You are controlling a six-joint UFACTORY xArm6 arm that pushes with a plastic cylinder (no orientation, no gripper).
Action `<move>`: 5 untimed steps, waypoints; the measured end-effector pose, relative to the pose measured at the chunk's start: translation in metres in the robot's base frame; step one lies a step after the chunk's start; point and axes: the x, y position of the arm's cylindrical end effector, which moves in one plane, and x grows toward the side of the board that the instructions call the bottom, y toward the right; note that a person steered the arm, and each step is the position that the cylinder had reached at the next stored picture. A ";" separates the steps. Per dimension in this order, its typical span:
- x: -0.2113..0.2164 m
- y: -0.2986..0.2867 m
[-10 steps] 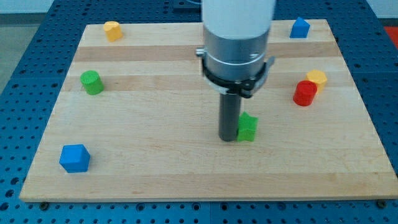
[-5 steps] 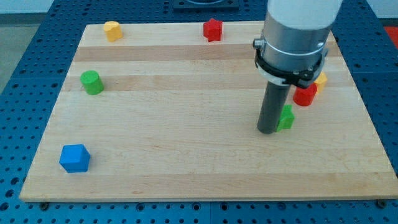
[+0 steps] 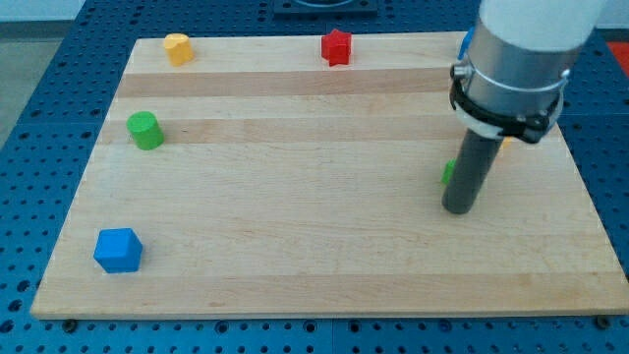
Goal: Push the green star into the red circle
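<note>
My tip (image 3: 460, 209), a bare rod with nothing to open or close, covers most of the green star (image 3: 447, 173) behind it, hiding the red circle.

wooden board (image 3: 295, 256) on a blue perforated table (image 3: 39, 147). yellow block (image 3: 177, 47) near the board's top left corner; red star (image 3: 336, 46) at the top edge, right of centre. green cylinder (image 3: 145, 130) near the view's left edge of the board. blue cube (image 3: 118, 250) near the bottom left corner. a sliver of a blue block (image 3: 463, 45) shows at the top right.
</note>
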 end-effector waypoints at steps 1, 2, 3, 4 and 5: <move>-0.020 0.000; -0.021 0.002; 0.024 0.000; 0.080 -0.040; 0.110 -0.104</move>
